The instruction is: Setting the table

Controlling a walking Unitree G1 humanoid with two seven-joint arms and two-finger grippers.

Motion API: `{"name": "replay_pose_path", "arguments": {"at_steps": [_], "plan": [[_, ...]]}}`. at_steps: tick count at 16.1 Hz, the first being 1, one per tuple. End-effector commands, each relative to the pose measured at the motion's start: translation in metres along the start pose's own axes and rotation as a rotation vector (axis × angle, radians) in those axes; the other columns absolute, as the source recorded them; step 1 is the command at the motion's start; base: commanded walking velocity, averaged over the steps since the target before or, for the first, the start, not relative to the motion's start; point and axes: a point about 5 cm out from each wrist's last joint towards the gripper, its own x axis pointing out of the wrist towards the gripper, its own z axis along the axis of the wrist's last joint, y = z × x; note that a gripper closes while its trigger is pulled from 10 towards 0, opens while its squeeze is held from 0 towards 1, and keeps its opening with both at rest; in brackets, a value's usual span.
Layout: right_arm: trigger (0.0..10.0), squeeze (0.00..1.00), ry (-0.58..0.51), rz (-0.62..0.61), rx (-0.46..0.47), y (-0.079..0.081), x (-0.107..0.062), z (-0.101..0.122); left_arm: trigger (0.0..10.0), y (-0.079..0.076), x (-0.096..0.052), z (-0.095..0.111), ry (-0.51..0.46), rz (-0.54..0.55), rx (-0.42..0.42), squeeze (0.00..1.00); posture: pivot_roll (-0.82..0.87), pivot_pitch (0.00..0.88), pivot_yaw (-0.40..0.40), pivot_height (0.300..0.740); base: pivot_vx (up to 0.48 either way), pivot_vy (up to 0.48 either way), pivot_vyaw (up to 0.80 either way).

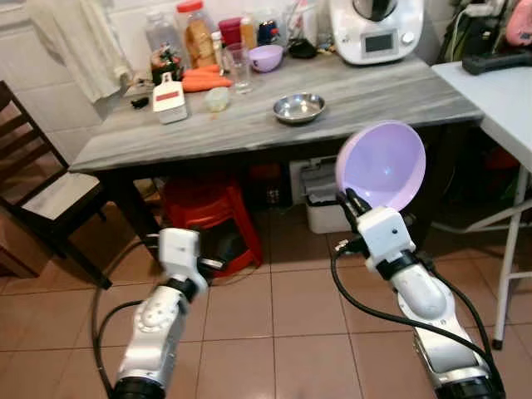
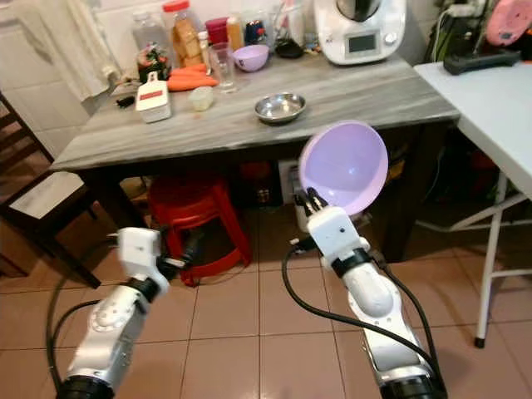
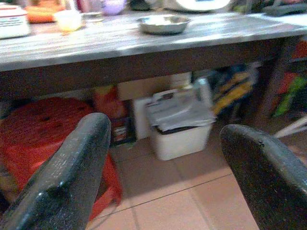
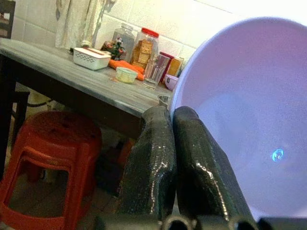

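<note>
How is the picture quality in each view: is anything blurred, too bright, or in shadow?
Left eye view: sharp and evenly lit, with the space under the table in shade. Left wrist view: soft blur overall, the open left gripper out of focus. Right wrist view: the wall is washed out by bright light, and a small glint sits on the purple bowl held by the right gripper.

Red plastic stool (image 1: 204, 218) under table – white bin (image 1: 326, 204) beside it; wooden chair (image 1: 37, 195) left.
</note>
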Motion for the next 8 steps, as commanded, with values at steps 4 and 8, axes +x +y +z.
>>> {"name": "replay_pose_path", "arguments": {"at_steps": [4, 8], "plan": [[10.0, 0.00, -0.045, 0.010, 0.010, 0.002, 0.005, 0.009, 10.0, 0.011, -0.005, 0.005, -0.013, 0.016, 0.022, 0.00, -0.04, 0.000, 0.127, 0.740, 0.281, 0.000, 0.00], [10.0, 0.00, -0.049, 0.002, 0.021, 0.002, -0.004, 0.011, 10.0, 0.024, -0.012, 0.009, -0.038, 0.112, 0.059, 0.00, -0.05, 0.000, 0.126, 0.740, 0.304, 0.000, 0.00]]}}
